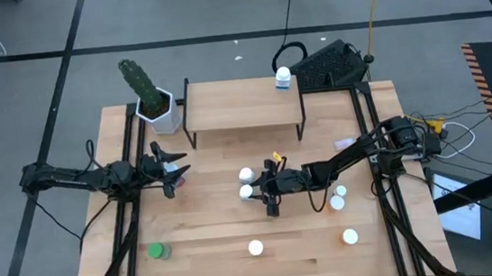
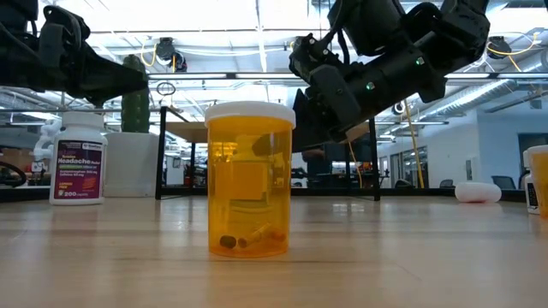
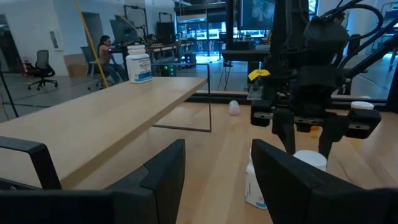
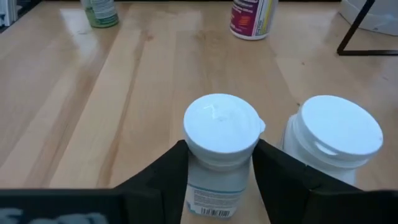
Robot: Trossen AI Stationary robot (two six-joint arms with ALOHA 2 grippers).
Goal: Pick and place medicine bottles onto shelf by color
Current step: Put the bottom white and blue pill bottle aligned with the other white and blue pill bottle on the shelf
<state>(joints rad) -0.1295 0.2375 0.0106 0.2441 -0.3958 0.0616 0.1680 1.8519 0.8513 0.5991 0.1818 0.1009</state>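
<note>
My right gripper [image 4: 219, 177] is at mid table [image 1: 268, 193], shut on a white-capped bottle with a pale label [image 4: 219, 134]. A second white-capped bottle [image 4: 334, 134] stands right beside it. My left gripper [image 1: 176, 161] is open and empty above a pinkish-labelled bottle [image 2: 77, 158] at the table's left. A blue-white bottle [image 1: 284, 80] stands on the wooden shelf [image 1: 243, 106]. An orange bottle [image 2: 250, 180], a green bottle [image 1: 155, 251] and other white-capped ones [image 1: 350, 236] stand on the table. My right gripper pinches the bottle's round body just below the cap [image 4: 214, 180] between its two fingers, one on each side. The fingers come in at a slant, closer to sideways than straight down. The bottle is upright. I cannot tell whether it rests on the table or is lifted.
A white pot with a green cactus [image 1: 157, 106] stands left of the shelf. Two more bottles [image 1: 338, 198] stand under my right arm. A dark keyboard-like object [image 1: 329, 65] lies behind the shelf. People sit in the room beyond the table.
</note>
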